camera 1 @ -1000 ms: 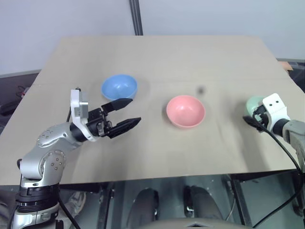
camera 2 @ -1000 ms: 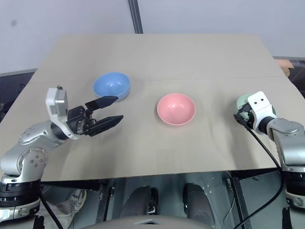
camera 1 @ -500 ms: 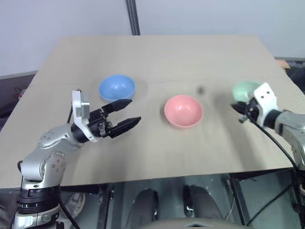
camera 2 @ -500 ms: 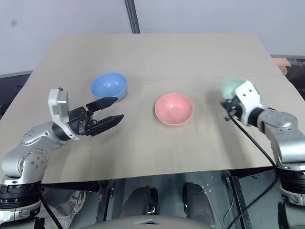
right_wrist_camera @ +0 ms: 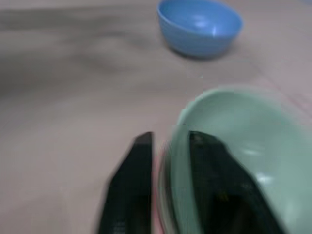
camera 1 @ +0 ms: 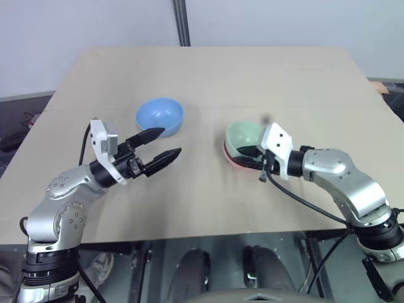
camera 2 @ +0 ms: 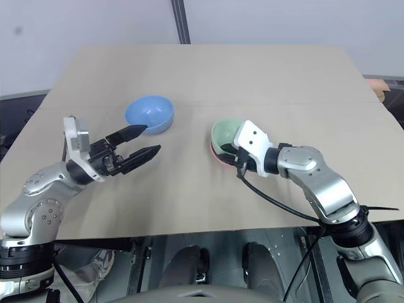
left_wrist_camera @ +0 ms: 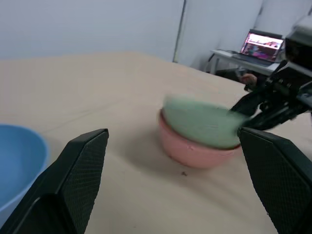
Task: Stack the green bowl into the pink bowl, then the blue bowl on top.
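Observation:
The green bowl (camera 1: 245,134) rests tilted inside the pink bowl (left_wrist_camera: 190,152) near the middle of the table, and only the pink bowl's near rim shows under it. My right gripper (camera 1: 250,152) reaches in from the right. Its fingers (right_wrist_camera: 136,170) straddle the green bowl's near rim, one inside and one outside, with a narrow gap beside the outer one. The blue bowl (camera 1: 160,115) stands alone further left and back. Just in front of the blue bowl, my left gripper (camera 1: 170,142) hovers wide open and empty, pointing toward the other two bowls.
The tan table (camera 1: 208,69) stretches back to a dark post (camera 1: 181,22) at its far edge. A dark speck (camera 1: 267,118) lies behind the stacked bowls. A laptop (left_wrist_camera: 263,45) sits on a desk beyond the table.
My right arm swung left from the table's right edge, carrying the green bowl over and into the pink bowl. The left gripper stayed open in nearly the same place.

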You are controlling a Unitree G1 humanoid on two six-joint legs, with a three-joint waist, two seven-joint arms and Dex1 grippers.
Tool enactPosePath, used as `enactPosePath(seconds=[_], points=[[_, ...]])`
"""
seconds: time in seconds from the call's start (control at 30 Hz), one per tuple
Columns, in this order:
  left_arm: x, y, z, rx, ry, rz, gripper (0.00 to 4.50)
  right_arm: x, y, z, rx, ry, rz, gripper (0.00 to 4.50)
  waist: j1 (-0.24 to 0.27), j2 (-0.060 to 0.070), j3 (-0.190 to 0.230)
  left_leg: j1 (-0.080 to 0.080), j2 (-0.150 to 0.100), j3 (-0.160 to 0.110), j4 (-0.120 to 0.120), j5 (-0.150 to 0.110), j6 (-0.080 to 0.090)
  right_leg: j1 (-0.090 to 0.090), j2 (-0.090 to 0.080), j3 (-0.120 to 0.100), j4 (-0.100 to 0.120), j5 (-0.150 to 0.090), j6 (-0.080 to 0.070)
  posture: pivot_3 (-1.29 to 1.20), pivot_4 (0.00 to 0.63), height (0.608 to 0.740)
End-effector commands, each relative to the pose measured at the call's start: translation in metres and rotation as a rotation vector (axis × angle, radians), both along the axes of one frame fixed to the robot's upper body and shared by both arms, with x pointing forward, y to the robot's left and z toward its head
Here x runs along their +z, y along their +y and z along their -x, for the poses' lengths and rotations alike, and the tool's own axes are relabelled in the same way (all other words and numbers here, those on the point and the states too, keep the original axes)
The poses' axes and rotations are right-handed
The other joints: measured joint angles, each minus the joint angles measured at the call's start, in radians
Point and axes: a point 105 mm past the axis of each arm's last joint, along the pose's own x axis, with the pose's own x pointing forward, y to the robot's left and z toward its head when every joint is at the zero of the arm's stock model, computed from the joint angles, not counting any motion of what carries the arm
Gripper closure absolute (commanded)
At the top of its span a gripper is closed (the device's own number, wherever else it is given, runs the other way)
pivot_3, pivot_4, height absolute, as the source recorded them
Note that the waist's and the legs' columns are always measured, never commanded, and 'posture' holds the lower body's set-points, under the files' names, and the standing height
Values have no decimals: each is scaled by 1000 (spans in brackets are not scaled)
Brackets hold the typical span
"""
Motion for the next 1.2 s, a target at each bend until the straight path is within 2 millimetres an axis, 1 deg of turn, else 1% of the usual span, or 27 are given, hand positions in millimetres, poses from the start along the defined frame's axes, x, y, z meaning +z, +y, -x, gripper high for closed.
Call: enactPosePath(seconds=[0.03, 0.07, 0.1, 0.13, 0.17, 0.2, 0.23, 0.27, 0.33, 0.4, 0.53, 0.6, 0.67, 0.77, 0.83, 0.93, 1.0, 1.03, 1.1, 1.13, 1.2], points=[[13, 6, 0, 62, -93, -60, 0, 23, 1, -3, 15, -112, -28, 1414, -1, 0, 0, 0, 0, 0, 0, 0, 0, 0, 1, 0, 0, 0, 0, 0, 150, 740], [13, 8, -2, 87, -111, -83, 0, 26, 1, -4, 11, -126, -32, 1209, -2, 0, 0, 0, 0, 0, 0, 0, 0, 0, 1, 0, 0, 0, 0, 0, 150, 740], [13, 11, -6, 126, -114, -99, 0, 30, 0, -4, 6, -136, -44, 658, -2, 0, 0, 0, 1, -1, 0, 0, 0, 0, 1, 0, 0, 0, 0, 0, 150, 740], [9, 17, -15, 229, -132, -198, 0, 42, -1, 1, 17, -151, -97, 196, -2, 0, 0, 0, 1, -1, -1, 0, 0, 0, 2, 0, 0, 0, 0, 0, 150, 740], [8, 25, -25, 350, -169, -318, 0, 55, -3, 8, 34, -149, -161, 196, -2, 0, 0, 0, 1, -1, -1, 0, 0, 0, 2, 0, 0, 0, 0, 0, 150, 740], [7, 31, -33, 430, -173, -385, 0, 65, -6, 16, 49, -149, -212, 196, 0, 0, 0, 0, 1, -1, -1, 0, 0, 0, 2, 0, 0, 0, 0, 0, 150, 740], [8, 33, -37, 464, -183, -430, 0, 71, -8, 22, 61, -153, -237, 196, 4, 0, 0, 0, 1, -1, -1, -1, 1, 0, 2, 0, 0, 0, 0, 0, 150, 740], [10, 31, -39, 459, -189, -442, 0, 73, -11, 26, 63, -154, -243, 196, 6, 0, 0, 0, 1, -1, -1, -1, 1, 0, 2, -1, 0, 0, 0, 0, 150, 740], [12, 30, -47, 477, -237, -556, 0, 73, -15, 29, 49, -161, -242, 196, 16, -1, 0, 0, 1, -1, -1, -1, 1, 0, 1, -1, 0, 0, 0, 0, 150, 740], [8, 33, -57, 489, -240, -748, 0, 74, -17, 31, 42, -157, -263, 196, 17, -1, 0, 0, 1, 0, -1, -1, 1, 0, 1, -1, 0, 0, 0, 0, 150, 740], [4, 35, -76, 455, -231, -953, 0, 73, -19, 29, -6, -169, -277, 196, 18, 0, 0, 0, 1, 0, -1, -1, 1, 0, 1, -1, 0, 0, 0, 0, 150, 740], [-4, 35, -88, 422, -199, -1057, 0, 70, -20, 27, -26, -177, -272, 196, 19, 0, 0, 0, 0, 1, -1, -1, 1, 0, 2, -1, 1, 0, 0, 0, 150, 740], [-10, 34, -96, 407, -168, -1097, 0, 69, -21, 27, -35, -184, -265, 196, 19, 0, 0, 0, 0, 2, -1, -1, 1, 0, 2, -2, 1, 0, 0, 0, 150, 740], [-15, 29, -108, 379, -150, -1121, 840, 68, -22, 27, -56, -186, -275, 153, 17, 0, 0, -1, 0, 4, -1, -1, 1, -1, 2, -1, 0, 0, 0, 0, 150, 740], [-17, 28, -114, 370, -130, -1128, 1772, 68, -25, 28, -71, -191, -273, 153, 17, 0, 0, -1, 0, 4, -1, -1, 1, -1, 2, -1, 0, 0, 0, 0, 150, 740], [-21, 29, -117, 345, -112, -1137, 3330, 67, -27, 28, -88, -194, -270, 153, 16, 0, 1, -2, 0, 5, -1, 0, 0, -1, 2, -1, 0, 0, 0, 0, 150, 740], [-24, 28, -116, 328, -104, -1127, 4210, 67, -28, 28, -99, -198, -268, 153, 16, 0, 1, -2, 0, 4, -1, 0, 0, -2, 2, -1, 0, 0, 0, 0, 150, 740], [-25, 27, -116, 318, -99, -1123, 4441, 67, -29, 28, -104, -200, -267, 153, 17, -1, 1, -2, 0, 4, -1, 0, 0, -2, 2, -1, 0, 0, 0, 0, 150, 740], [-25, 26, -117, 316, -89, -1097, 4441, 67, -31, 27, -118, -204, -267, 153, 18, -1, 1, -3, 0, 4, 0, 0, 0, -2, 2, -1, 0, 0, 0, 0, 150, 740], [-22, 21, -116, 304, -98, -1067, 4441, 67, -32, 27, -125, -204, -266, 153, 19, -1, 1, -3, 0, 3, 0, 0, 0, -2, 2, -1, 0, 0, 0, 0, 150, 740], [-10, 0, -108, 205, -121, -960, 4441, 67, -36, 26, -140, -206, -265, 153, 20, -1, 1, -3, 0, 3, 0, -1, 1, -1, 2, -1, 0, 0, 0, 0, 150, 740]])
